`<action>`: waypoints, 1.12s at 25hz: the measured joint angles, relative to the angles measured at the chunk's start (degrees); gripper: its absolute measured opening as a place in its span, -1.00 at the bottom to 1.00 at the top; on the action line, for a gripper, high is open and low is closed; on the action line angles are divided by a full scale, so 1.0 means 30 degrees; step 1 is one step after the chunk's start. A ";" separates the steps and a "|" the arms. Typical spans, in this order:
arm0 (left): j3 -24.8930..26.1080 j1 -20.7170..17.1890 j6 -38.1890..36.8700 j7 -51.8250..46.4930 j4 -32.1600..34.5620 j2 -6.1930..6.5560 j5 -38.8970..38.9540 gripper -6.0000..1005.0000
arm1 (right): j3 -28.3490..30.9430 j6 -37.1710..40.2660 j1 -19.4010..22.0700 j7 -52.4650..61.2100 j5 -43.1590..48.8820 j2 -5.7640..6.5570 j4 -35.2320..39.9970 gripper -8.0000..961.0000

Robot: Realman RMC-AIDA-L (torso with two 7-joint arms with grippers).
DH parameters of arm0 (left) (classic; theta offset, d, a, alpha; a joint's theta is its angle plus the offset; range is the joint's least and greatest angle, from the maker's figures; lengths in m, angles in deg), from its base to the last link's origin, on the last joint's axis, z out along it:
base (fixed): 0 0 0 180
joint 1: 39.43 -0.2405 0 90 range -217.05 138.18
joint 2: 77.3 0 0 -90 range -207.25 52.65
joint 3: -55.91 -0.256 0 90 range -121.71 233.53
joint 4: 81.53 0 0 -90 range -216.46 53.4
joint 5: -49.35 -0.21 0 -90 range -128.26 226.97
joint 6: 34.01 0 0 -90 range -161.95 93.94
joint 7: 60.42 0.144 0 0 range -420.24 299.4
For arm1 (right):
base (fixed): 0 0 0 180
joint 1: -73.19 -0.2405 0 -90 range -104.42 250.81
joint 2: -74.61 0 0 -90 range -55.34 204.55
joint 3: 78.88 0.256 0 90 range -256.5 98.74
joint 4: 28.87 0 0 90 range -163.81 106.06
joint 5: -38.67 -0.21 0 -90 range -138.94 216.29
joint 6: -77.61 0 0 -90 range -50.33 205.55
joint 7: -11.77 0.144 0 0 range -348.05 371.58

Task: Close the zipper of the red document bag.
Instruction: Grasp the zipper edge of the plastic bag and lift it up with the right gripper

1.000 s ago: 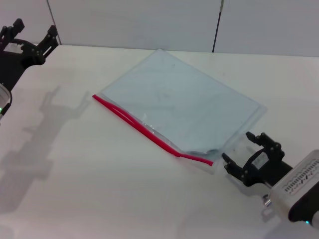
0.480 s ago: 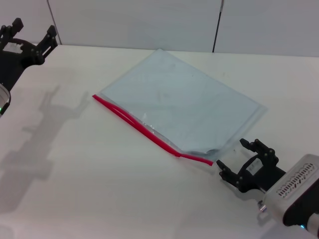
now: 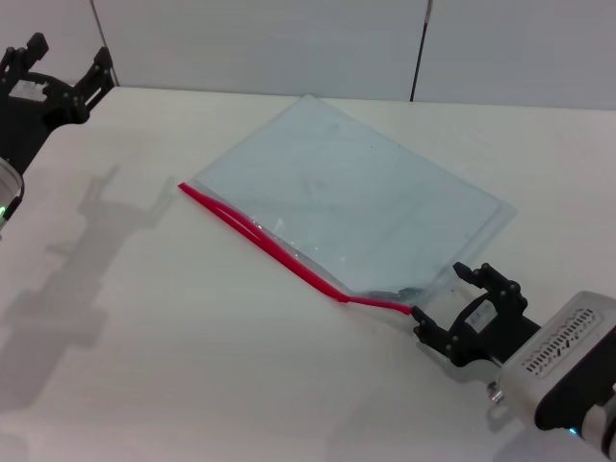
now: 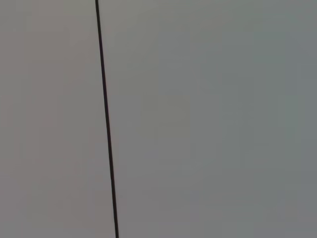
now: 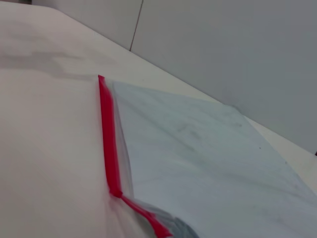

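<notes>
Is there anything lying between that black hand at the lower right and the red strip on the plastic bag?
Nothing visible. The right hand, open, sits at the zipper end on the red document bag; only bare table surrounds it. The left hand hangs far off.

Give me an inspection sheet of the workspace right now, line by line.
Surface: white table, only shadows at its left.
Job's things: red document bag lies flat and diagonal; zipper along its near edge, gaping near the right end.
Clutter: nothing seen.
Grippers: right gripper open, low at the zipper's right end, not gripping; left gripper open, raised at the far left, away from the bag.
Cables: nothing seen.
Surroundings: grey wall panels with a dark seam.
</notes>
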 joint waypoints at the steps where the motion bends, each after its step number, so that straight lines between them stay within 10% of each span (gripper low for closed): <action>1: 0.0000 0.0012 0.0000 0.0006 0.0000 -0.0008 0.0000 0.72 | -0.0002 0.0000 -0.0016 0.0003 0.0000 -0.0020 -0.0016 0.66; 28: -0.0001 0.0174 0.0001 0.0013 -0.0002 -0.0113 -0.0064 0.72 | -0.0003 -0.0003 -0.1489 0.0038 -0.0022 -0.0587 -0.1131 0.65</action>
